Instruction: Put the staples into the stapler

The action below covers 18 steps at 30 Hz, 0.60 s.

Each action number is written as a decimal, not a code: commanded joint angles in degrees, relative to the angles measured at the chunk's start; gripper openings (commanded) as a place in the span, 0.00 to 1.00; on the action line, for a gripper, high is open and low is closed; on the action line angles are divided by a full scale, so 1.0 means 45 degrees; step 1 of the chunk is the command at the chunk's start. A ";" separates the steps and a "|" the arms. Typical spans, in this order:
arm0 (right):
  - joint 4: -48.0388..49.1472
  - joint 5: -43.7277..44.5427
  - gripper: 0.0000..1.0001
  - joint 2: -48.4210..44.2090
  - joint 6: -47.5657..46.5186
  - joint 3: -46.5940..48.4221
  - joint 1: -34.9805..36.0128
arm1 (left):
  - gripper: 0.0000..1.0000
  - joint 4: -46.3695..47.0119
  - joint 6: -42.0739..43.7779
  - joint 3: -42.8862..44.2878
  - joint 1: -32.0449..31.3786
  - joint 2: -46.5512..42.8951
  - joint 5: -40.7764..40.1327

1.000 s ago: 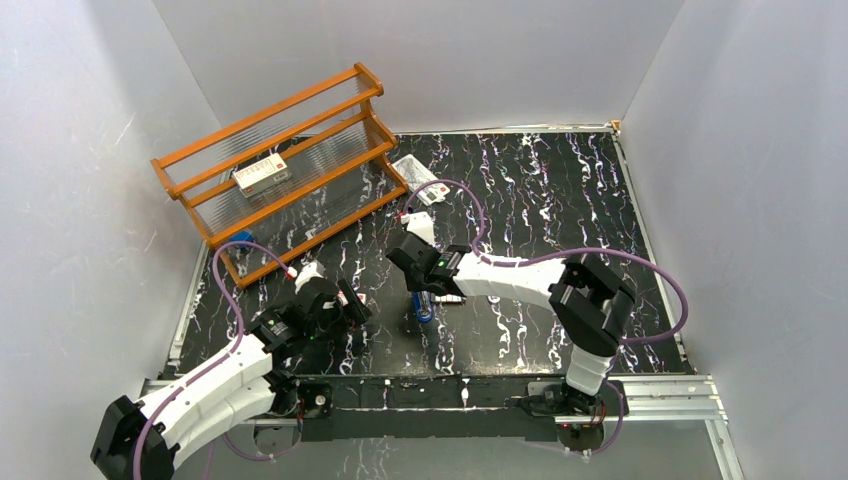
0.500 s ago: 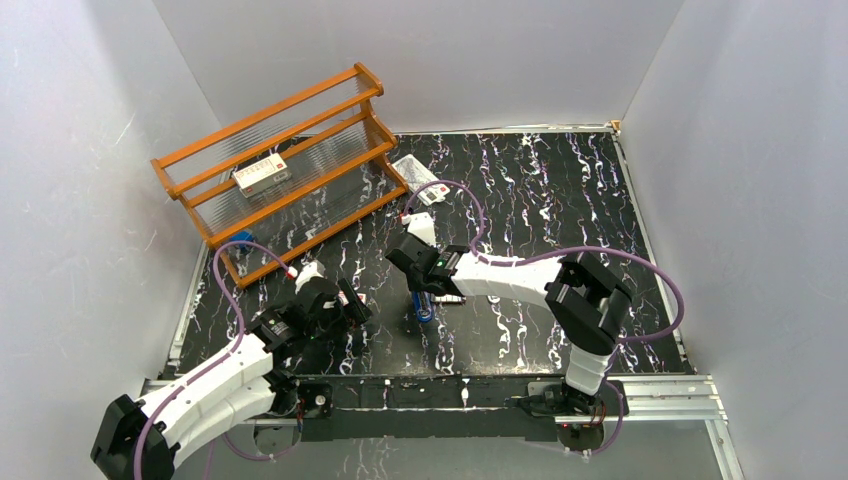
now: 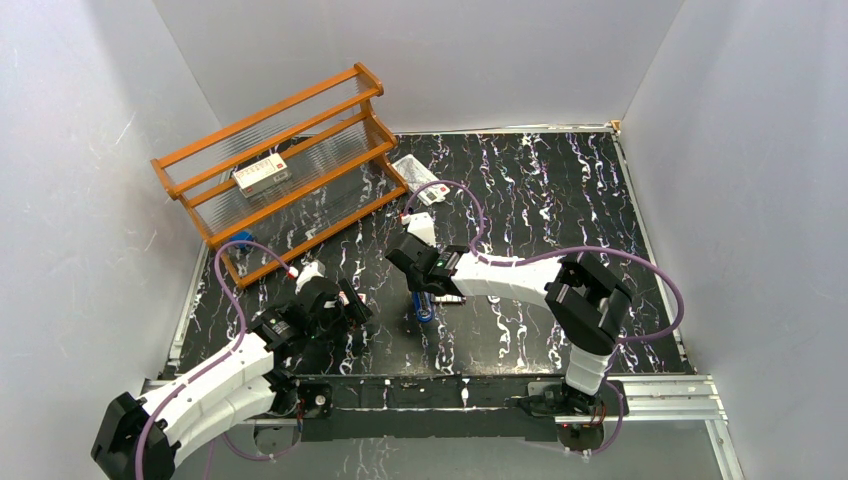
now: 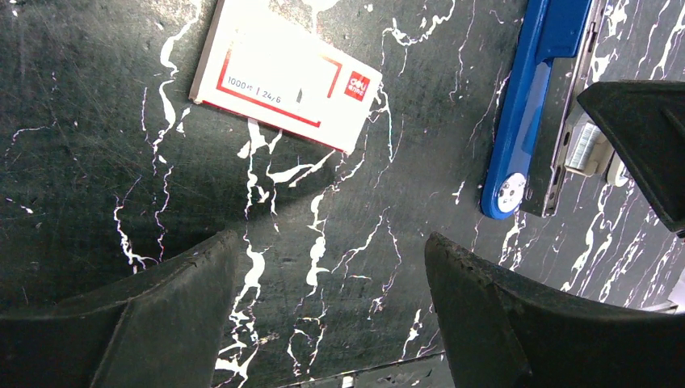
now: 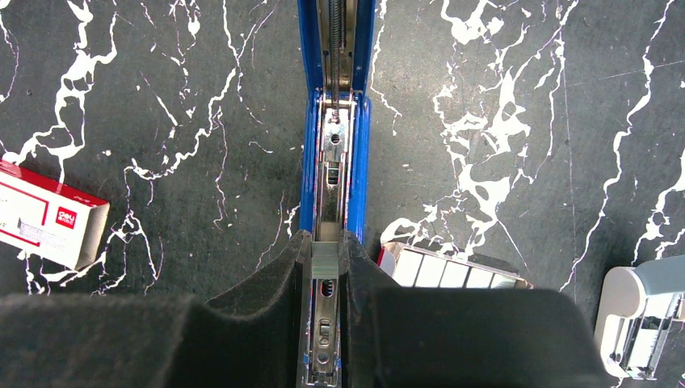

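The blue stapler (image 5: pixel 333 121) lies open on the dark marbled table, its silvery channel (image 5: pixel 331 174) facing up. It also shows in the top view (image 3: pixel 426 306) and the left wrist view (image 4: pixel 529 105). My right gripper (image 5: pixel 325 260) is shut on a short silvery staple strip (image 5: pixel 325 257), held right over the channel. The pale inner tray (image 5: pixel 452 271) with more strips lies just right of the stapler. The small red-and-white box sleeve (image 4: pixel 283 77) lies left of it, also in the right wrist view (image 5: pixel 48 222). My left gripper (image 4: pixel 331 283) is open and empty near the sleeve.
An orange wooden rack (image 3: pixel 280 170) stands at the back left with a larger red-and-white box (image 3: pixel 262 173) on a shelf. A flat white printed packet (image 3: pixel 412 168) lies beside it. A white-grey device (image 5: pixel 646 319) sits near the tray.
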 commanded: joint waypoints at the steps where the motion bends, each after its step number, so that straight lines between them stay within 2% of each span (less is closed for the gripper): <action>1: 0.0370 0.0222 0.22 0.0044 -0.0060 0.0078 0.0074 | 0.82 -0.0007 0.0055 -0.0013 0.0081 0.0000 -0.0083; 18: 0.0361 0.0177 0.22 0.0237 -0.0040 -0.0025 0.0077 | 0.82 -0.0081 0.0055 -0.0045 0.0059 -0.0077 -0.0081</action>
